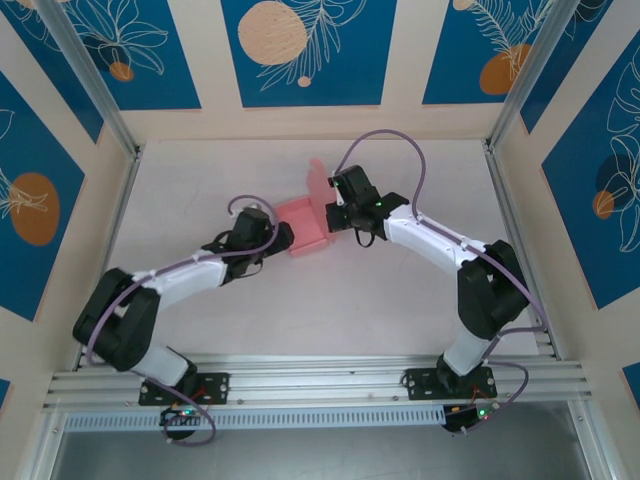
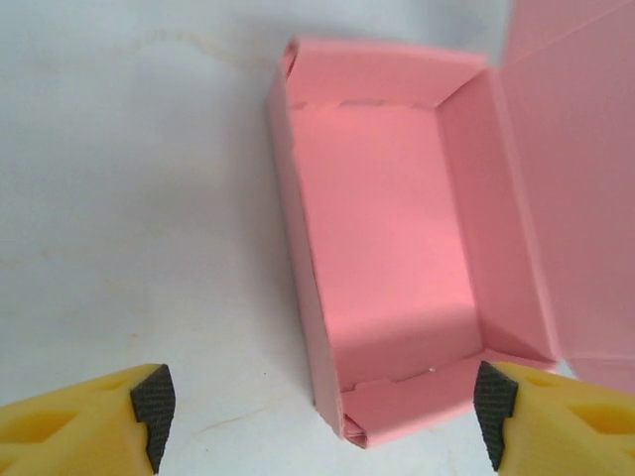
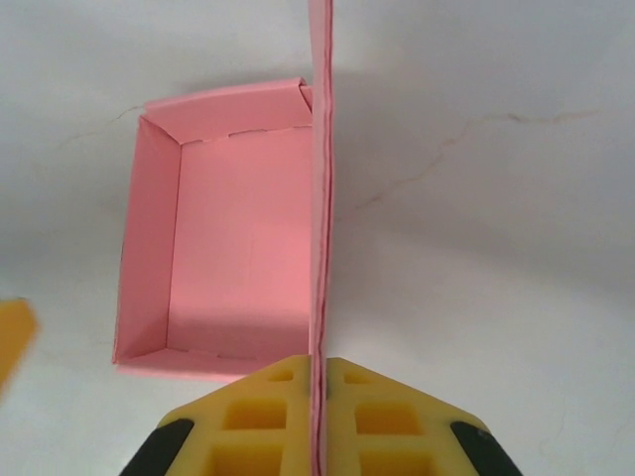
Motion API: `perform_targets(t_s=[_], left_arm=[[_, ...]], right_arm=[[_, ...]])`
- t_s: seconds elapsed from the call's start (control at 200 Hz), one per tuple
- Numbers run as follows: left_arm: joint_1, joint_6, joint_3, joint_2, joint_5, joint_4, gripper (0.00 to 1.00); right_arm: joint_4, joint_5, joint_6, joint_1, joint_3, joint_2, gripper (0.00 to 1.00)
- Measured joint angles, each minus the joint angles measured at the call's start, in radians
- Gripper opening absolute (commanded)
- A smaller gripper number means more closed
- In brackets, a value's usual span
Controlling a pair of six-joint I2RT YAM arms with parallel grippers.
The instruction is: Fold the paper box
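Pinching the lid (image 3: 319, 149) of the box (image 3: 238, 248): right gripper (image 3: 319, 392). Left gripper (image 2: 323, 405) spread wide (straddling a box corner).

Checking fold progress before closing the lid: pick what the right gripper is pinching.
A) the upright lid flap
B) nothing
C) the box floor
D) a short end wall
A: the right gripper is shut on the upright lid flap of the paper box, seen edge-on.

matt pink thin-card paper box (image 2: 387, 248), smooth matt white table (image 2: 119, 198), yellow plastic fingers (image 2: 69, 421)
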Motion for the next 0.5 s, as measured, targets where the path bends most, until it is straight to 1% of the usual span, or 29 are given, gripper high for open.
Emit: perform_targets(t_s=[0.1, 0.16, 0.22, 0.265, 0.355, 0.45, 0.5], left_arm=[[0.075, 0.058, -0.003, -0.107, 0.011, -0.019, 0.90], [0.140, 0.124, -0.001, -0.154, 0.047, -0.021, 0.90], [0.208, 0.210, 0.016, -0.165, 0.101, -0.031, 0.90], [0.251, 0.279, 0.040, -0.152, 0.142, -0.047, 0.86], [0.323, 0.455, 0.122, -0.088, 0.261, -0.088, 0.83], [0.367, 0.634, 0.206, -0.010, 0.398, -0.110, 0.79], [0.381, 0.726, 0.240, 0.026, 0.473, -0.119, 0.79]], right_arm=[[-0.006, -0.063, -0.112, -0.014, 0.046, 0.030, 0.00], [-0.019, -0.108, -0.180, -0.016, 0.073, 0.045, 0.00], [-0.038, -0.154, -0.252, -0.016, 0.103, 0.064, 0.00], [-0.053, -0.183, -0.299, -0.016, 0.122, 0.079, 0.00], [-0.092, -0.232, -0.391, -0.016, 0.162, 0.112, 0.00], [-0.132, -0.271, -0.466, -0.016, 0.192, 0.141, 0.00], [-0.154, -0.289, -0.496, -0.017, 0.206, 0.153, 0.00]])
